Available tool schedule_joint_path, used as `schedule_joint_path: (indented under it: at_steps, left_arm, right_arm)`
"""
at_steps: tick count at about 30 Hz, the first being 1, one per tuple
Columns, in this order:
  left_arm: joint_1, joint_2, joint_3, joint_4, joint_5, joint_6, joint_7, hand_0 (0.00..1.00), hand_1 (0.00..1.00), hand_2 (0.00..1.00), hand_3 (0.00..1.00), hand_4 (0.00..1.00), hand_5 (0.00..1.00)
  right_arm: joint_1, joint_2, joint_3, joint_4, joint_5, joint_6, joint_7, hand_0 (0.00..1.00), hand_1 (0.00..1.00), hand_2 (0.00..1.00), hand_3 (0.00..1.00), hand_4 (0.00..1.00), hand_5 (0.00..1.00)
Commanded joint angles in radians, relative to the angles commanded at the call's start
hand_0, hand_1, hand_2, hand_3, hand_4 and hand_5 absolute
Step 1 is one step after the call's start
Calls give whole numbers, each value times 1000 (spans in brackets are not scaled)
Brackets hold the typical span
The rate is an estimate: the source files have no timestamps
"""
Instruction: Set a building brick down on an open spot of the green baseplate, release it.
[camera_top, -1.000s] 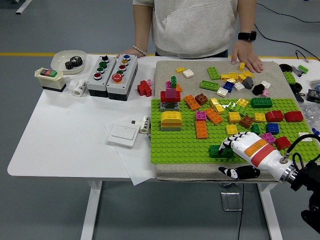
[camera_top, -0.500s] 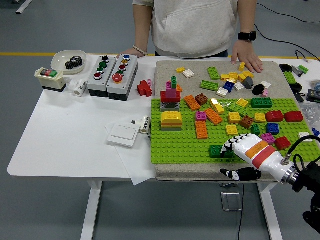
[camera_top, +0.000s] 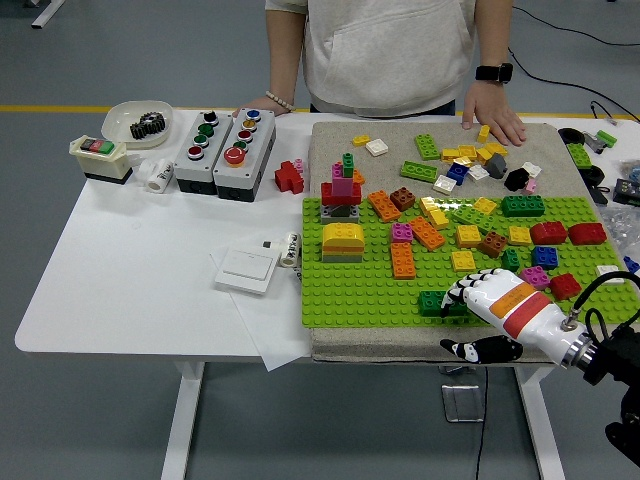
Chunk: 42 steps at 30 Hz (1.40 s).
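**One hand, one dark green brick, near edge of the baseplate**

One arm is in play: the robot's white right hand with its orange stripe (camera_top: 492, 297) comes in from the lower right corner and sits low over the front part of the bright green studded baseplate (camera_top: 365, 290). Its black-tipped fingers (camera_top: 458, 291) curl down against a small dark green building brick (camera_top: 432, 302), which lies on the baseplate close to its near edge. The fingertips touch the brick's right end; whether they actually pinch it or just rest on it cannot be told from this angle. The thumb hangs below, off the plate's front edge, over the grey felt mat (camera_top: 340, 343).

Around the brick the studs are bare to the left and behind. Further back on the plate stand an orange brick (camera_top: 403, 260), a yellow domed block on a grey base (camera_top: 342, 241) and a red-and-pink stacked tower (camera_top: 342, 190). To the right sit two red rounded bricks (camera_top: 567, 232) and a loose scatter of yellow, pink and blue pieces.

Across the table a person in a pale sweatshirt stands with one hand, wearing a black wristwatch (camera_top: 493, 110), flat on the mat's far edge. Left of the mat sit two grey push-button boxes (camera_top: 224, 140) and a white wall switch plate (camera_top: 246, 268).
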Motion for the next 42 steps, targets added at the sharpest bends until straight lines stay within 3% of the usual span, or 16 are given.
schedule_joint_path:
  at_steps: [27,34,37,38,42]
  left_arm:
    - [-1,0,-2,1,1,0,0,738,720,713,588,637,661]
    - [0,-1,-2,1,-2,1,0,738,720,713,588,637,661]
    - [1,-1,-3,1,1,0,1,738,720,713,588,637,661]
    - [1,-1,-3,1,1,0,2,738,721,713,588,637,661]
    - [2,-2,-1,1,-1,0,1,738,721,713,588,637,661]
  right_arm:
    - [18,6,21,34,-2,5,-4,552,581,637,561,804,451]
    - [12,8,45,26,-5,-24,-15,589,591,640,564,805,455]
    - [10,11,75,17,-15,-53,-42,589,591,640,564,805,455]
    - [10,11,78,16,-16,-56,-45,682,642,707,610,816,459]
    - [13,17,135,-6,-47,-62,-124,682,642,707,610,816,459]
